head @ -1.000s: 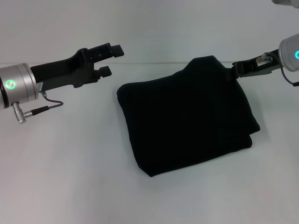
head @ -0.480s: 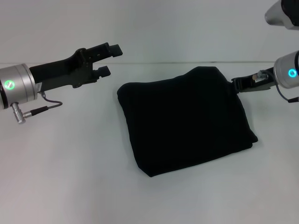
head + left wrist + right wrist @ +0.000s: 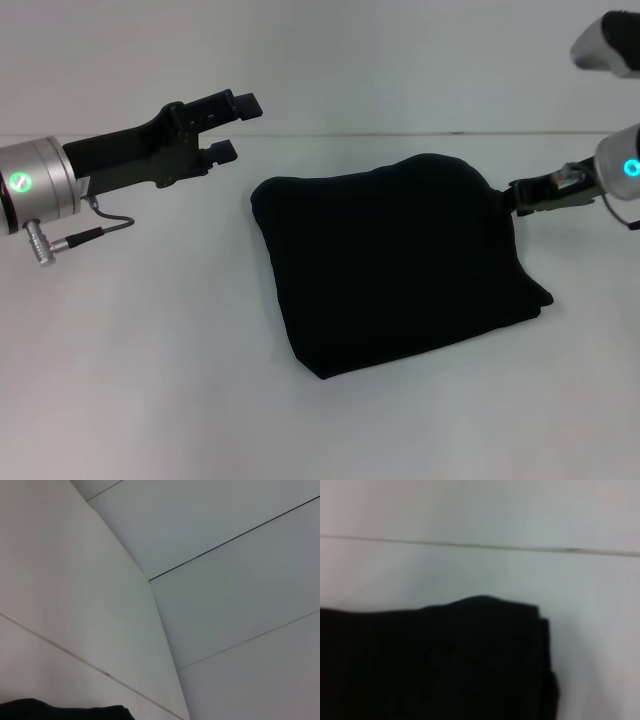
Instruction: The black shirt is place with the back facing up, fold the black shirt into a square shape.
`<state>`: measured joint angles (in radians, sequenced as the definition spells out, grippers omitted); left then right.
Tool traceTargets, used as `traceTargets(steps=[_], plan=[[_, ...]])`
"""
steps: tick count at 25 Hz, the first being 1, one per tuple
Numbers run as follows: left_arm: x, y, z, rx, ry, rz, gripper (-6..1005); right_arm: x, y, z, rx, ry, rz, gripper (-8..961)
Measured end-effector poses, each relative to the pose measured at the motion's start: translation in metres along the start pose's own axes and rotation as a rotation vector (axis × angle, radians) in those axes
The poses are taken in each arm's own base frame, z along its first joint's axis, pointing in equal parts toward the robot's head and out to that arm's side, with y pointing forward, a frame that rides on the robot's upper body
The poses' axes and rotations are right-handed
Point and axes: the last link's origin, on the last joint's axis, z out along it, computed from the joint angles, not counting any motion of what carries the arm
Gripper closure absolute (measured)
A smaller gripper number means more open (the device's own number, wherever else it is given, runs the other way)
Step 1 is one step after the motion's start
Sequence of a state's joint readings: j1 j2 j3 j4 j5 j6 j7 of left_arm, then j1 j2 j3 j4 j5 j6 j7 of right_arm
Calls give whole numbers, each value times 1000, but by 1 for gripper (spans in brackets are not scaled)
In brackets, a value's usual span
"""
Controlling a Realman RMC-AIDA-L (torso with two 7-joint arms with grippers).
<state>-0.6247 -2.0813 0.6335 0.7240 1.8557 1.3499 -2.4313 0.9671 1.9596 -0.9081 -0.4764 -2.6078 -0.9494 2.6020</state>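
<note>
The black shirt point(image 3: 395, 265) lies folded into a rough square bundle in the middle of the white table point(image 3: 150, 350). It also fills the lower part of the right wrist view point(image 3: 435, 665). My right gripper point(image 3: 510, 197) is at the bundle's far right corner, low over the table and opening at the fabric edge; its fingertips merge with the black cloth. My left gripper point(image 3: 238, 127) is open and empty, held above the table to the far left of the shirt and apart from it.
The table's far edge meets a pale wall point(image 3: 330, 60) just behind the shirt. Bare tabletop lies to the left of and in front of the bundle. The left wrist view shows wall panels point(image 3: 210, 605) and a bit of the black shirt at its bottom edge.
My right gripper has moved right and down with the shirt's far right corner, so the raised peak of fabric has flattened. The left arm has not moved.
</note>
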Motion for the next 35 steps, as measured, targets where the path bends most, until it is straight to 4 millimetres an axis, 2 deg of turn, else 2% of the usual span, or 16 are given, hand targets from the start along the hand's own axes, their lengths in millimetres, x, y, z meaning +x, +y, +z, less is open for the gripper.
traceTargets(steps=[3, 8, 11, 13, 16, 19, 25, 35], plan=[[-1, 0, -1, -1, 1, -2, 109, -6, -7, -16, -20, -8, 17, 604], [-1, 0, -1, -5, 0, 0, 109, -5, -23, -43, -65, 9, 60, 494], [0, 1, -1, -12, 5, 2, 109, 2, -26, -48, -98, 27, 89, 429], [-1, 1, 0, -14, 6, 1, 109, 9, -22, -45, -130, 60, 90, 385], [-1, 2, 0, -19, 4, 1, 109, 25, -10, -37, -173, 144, 69, 249], [-1, 2, 0, -22, 6, -1, 109, 34, -8, -35, -164, 204, 57, 249], [-1, 3, 0, -27, 8, -2, 109, 44, -19, -40, -154, 239, 93, 250], [-1, 3, 2, -24, 5, 1, 109, 44, -14, -34, -161, 210, 93, 251]])
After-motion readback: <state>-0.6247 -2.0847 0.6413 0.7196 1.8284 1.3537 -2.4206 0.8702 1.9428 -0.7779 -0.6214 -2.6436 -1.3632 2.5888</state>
